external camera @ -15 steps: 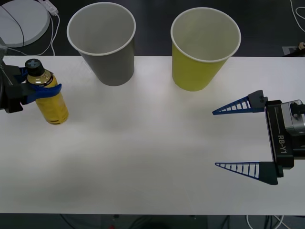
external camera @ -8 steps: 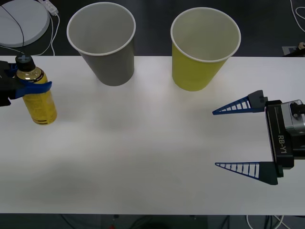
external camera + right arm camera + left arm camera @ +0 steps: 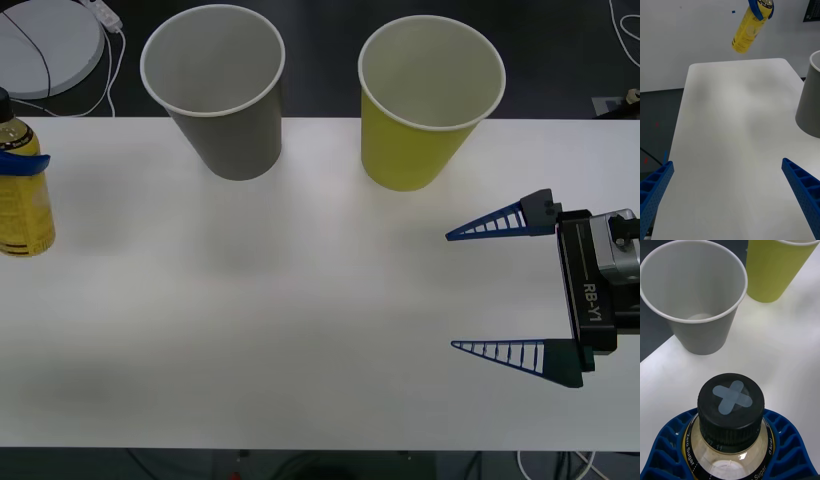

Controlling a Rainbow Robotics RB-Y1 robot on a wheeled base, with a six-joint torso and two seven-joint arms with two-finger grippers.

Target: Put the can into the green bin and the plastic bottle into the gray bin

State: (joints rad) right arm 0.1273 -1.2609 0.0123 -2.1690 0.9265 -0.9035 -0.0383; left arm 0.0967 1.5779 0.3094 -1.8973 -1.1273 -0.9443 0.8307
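At far left of the front frame, your left claw is clenched round the neck of the bottle, which hangs clear of the worktop, well apart from the gray bin at upper left centre. You look to be mid-carry; next, bring the bottle further left, away from that bin. Your right claw waits released at lower right, near the yellow-green bin.

White table, round white disc
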